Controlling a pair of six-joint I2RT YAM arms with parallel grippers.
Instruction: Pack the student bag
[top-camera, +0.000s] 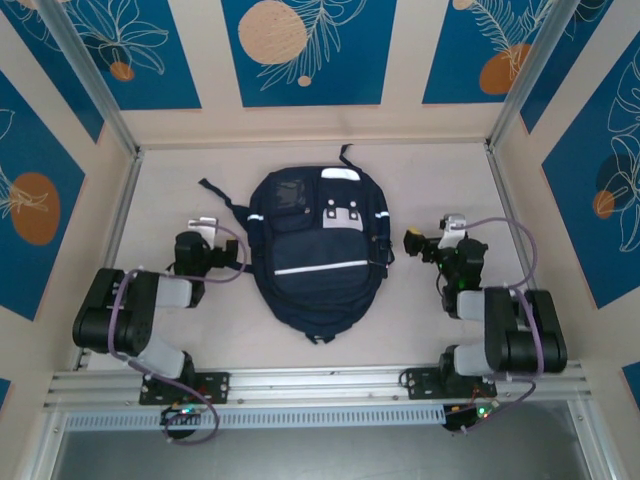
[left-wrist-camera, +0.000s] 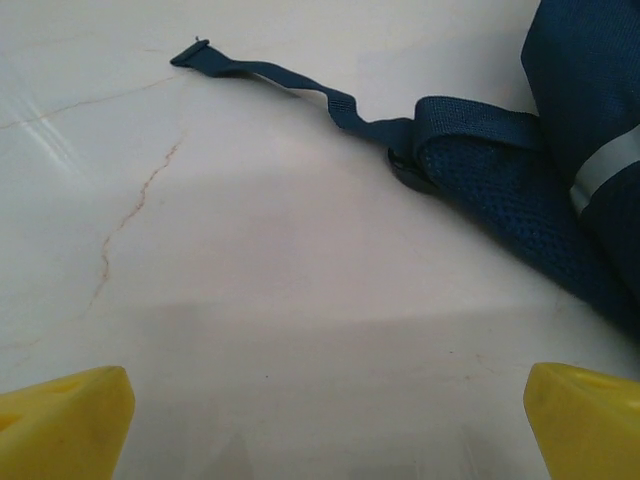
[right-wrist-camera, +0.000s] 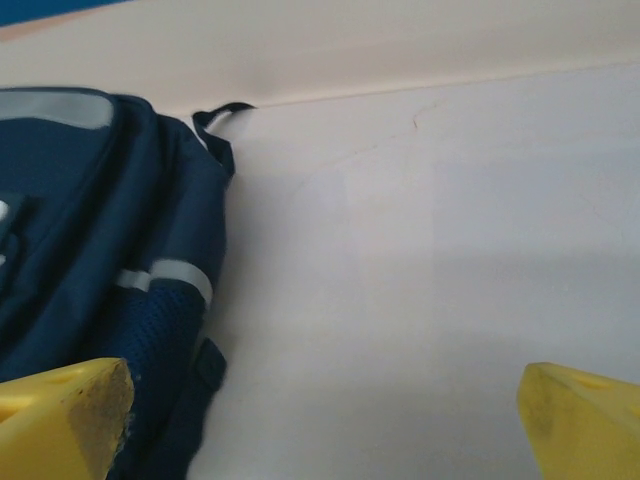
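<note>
The bag (top-camera: 315, 255) lies flat in the middle of the table (top-camera: 420, 175), front up, between the 2 arms, with its base toward the far wall and its carry loop toward the arm mounts. A white stripe (top-camera: 320, 268) runs across its front pocket. The left arm (top-camera: 130, 315) is folded at the bag's left side, and the left jaws stand wide apart over bare table just beside it, holding nothing. In the left wrist view, the yellow fingertips (left-wrist-camera: 60, 425) sit in the lower corners, and a thin strap (left-wrist-camera: 290, 85) trails from the bag's padded mesh shoulder strap (left-wrist-camera: 490, 190) across the table. The right arm (top-camera: 515, 335) is folded at the bag's right side. The right jaws are also spread wide and hold nothing. In the right wrist view, the near fingertip (right-wrist-camera: 60, 415) overlaps the bag's side panel, but I cannot tell whether they touch.
</note>
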